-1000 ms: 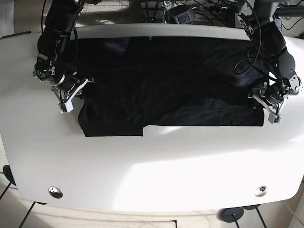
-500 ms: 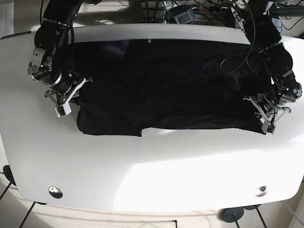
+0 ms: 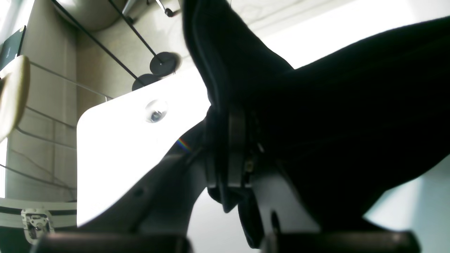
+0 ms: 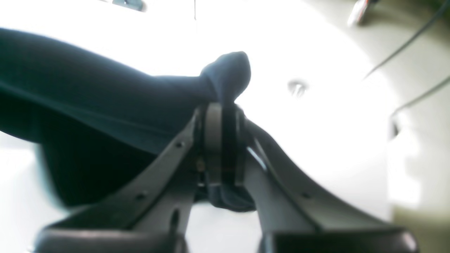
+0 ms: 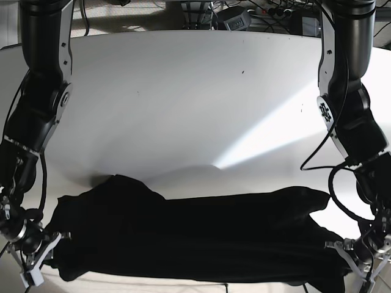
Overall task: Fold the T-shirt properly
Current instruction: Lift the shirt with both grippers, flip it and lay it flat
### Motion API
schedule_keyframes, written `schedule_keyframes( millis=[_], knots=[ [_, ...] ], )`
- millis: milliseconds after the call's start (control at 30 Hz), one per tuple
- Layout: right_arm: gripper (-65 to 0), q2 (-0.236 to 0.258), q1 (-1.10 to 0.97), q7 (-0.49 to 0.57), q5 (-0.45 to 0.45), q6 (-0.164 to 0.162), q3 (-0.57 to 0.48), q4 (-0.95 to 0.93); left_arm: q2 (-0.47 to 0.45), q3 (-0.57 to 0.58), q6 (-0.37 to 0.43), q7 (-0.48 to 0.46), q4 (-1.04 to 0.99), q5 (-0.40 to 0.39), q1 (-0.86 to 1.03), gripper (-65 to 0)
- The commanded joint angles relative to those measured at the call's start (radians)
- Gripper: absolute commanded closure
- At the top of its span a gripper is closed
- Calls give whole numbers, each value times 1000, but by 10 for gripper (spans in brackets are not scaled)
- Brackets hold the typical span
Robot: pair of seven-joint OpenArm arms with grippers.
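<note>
Along the near edge of the white table (image 5: 183,91), the black T-shirt (image 5: 195,235) hangs stretched in a long band between the two arms, its far side rumpled into a hump toward the left corner and a smaller rise toward the right. At the near left corner in the base view, the right gripper (image 5: 38,261) has its jaws closed on the shirt's end; its wrist camera shows a bunched nub of dark cloth (image 4: 228,75) pinched between the fingers (image 4: 212,140). At the near right corner, the left gripper (image 5: 357,261) is likewise clamped on the other end, with fabric (image 3: 316,116) draped over and around its fingers (image 3: 236,147). Most of the tabletop behind the shirt lies bare and brightly lit.
</note>
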Motion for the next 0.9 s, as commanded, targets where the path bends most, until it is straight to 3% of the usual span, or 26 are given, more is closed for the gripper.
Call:
schedule_keyframes(
  millis=[33, 167, 300, 400, 500, 700, 833, 900],
  knots=[
    [-19, 30, 168, 28, 2, -7, -12, -32, -23, 27, 10, -82, -72, -5, -162, 0],
    [-19, 30, 309, 22, 2, -8, -63, -33, -37, 76, 10, -126, -123, -6, -274, 0],
    [-19, 31, 297, -63, 2, -8, -60, 62, -63, 73, 6, -100, -35, -12, -211, 0],
    [-19, 22, 139, -99, 4, -8, 18, 189, -74, 70, 4, -99, 74, -12, -75, 0],
    [-19, -8, -53, -156, 47, -10, 89, 329, -75, -15, 4, -99, 190, -12, 118, 0],
    [-19, -65, -501, -164, 140, -16, 244, 559, -69, -151, 1, -99, 347, -12, 479, 0],
    [-19, -119, -730, -164, 165, -16, 278, 663, -26, -223, -27, -99, 437, -12, 674, 0],
    [-19, -180, -849, -164, 182, -16, 317, 697, 1, -279, -27, -99, 502, -11, 798, 0]
  ],
)
